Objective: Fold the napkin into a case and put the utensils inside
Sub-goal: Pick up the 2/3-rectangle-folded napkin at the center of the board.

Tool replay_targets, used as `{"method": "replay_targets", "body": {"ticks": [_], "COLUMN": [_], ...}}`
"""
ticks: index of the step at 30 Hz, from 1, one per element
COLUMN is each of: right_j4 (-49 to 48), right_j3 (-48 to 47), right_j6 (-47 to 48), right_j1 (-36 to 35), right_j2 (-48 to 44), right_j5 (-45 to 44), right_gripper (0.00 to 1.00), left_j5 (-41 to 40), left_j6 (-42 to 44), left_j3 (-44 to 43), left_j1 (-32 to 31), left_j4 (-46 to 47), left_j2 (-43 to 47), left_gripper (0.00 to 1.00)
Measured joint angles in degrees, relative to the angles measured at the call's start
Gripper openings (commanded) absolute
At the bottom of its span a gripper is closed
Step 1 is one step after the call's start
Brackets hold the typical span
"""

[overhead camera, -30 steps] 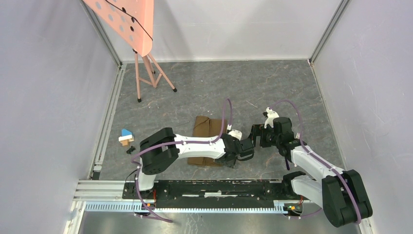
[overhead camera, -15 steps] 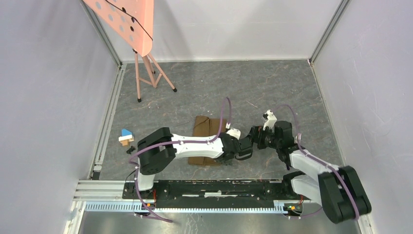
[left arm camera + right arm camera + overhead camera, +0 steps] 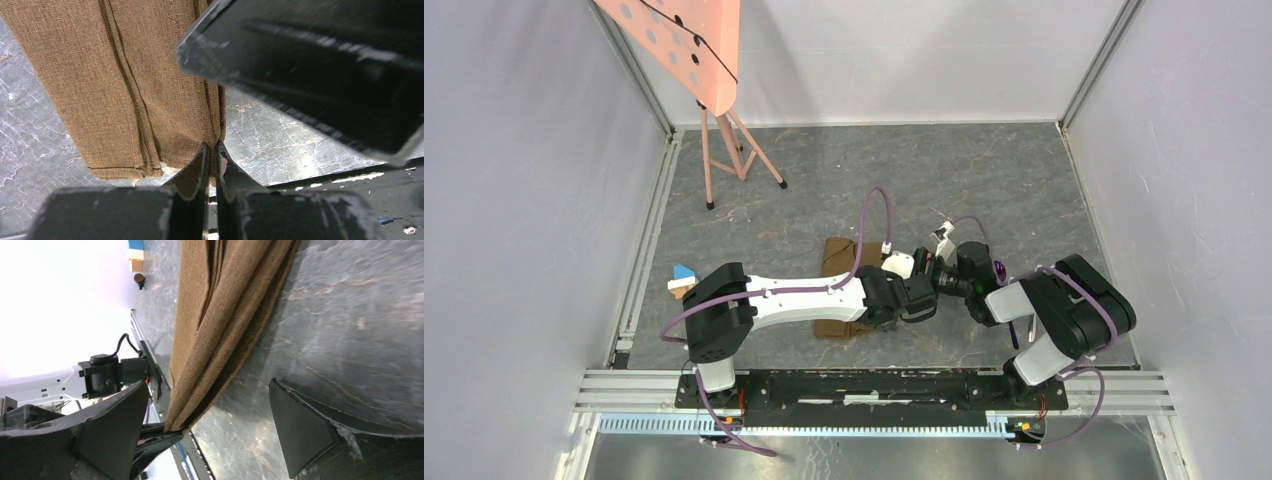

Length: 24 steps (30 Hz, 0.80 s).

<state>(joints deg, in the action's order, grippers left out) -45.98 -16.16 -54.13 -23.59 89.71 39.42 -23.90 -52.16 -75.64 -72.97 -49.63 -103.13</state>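
Note:
The napkin [image 3: 837, 256] is a tan-brown cloth folded into a long multi-layered strip, largely under my left arm. In the left wrist view my left gripper [image 3: 212, 148] is shut on the strip's right-hand edge [image 3: 150, 100] near its near corner. In the top view this gripper [image 3: 918, 297] sits just right of the cloth. My right gripper [image 3: 940, 270] is open and faces the left one closely. In the right wrist view [image 3: 207, 425] the pinched cloth edge [image 3: 220, 325] hangs between its spread fingers. A thin dark piece [image 3: 1013, 338] and a silvery piece [image 3: 1031, 323], probably the utensils, peek out by my right arm, mostly hidden.
A small blue-and-wood block [image 3: 683, 280] lies at the left of the grey marble floor, with a small dark bit beside it. A pink perforated board on a tripod [image 3: 714, 150] stands at the back left. Walls close in on three sides, and a metal rail [image 3: 874, 385] runs along the near edge.
My right arm has folded in and its gripper has moved left, up to the left gripper at the cloth's right edge. My left arm has shifted slightly left.

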Motion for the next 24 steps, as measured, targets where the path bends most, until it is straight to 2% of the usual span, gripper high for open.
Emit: {"method": "replay_targets", "body": {"ticks": [8,10,24], "right_j4": [-6.78,-7.63,-10.08], "right_j3": [-0.63,-0.7,-5.29], "right_j6": [-7.67,-8.66,-8.96], "right_j1": [-4.79,-4.85,-3.78], "right_j2": [5.4,6.25,13.2], "right_j5": [-3.93,-4.92,-9.77], "right_gripper": [0.8,0.71,0.39], "left_j5": [0.0,0.0,0.0], "left_j6": [0.59,0.7,0.83], "left_j3": [0.04,0.07,0.39], "left_j1": [0.0,0.0,0.04], "left_j4": [0.0,0.0,0.07], "left_j2": [0.13,0.39,1.86], "left_gripper": [0.02,0.02,0.02]}}
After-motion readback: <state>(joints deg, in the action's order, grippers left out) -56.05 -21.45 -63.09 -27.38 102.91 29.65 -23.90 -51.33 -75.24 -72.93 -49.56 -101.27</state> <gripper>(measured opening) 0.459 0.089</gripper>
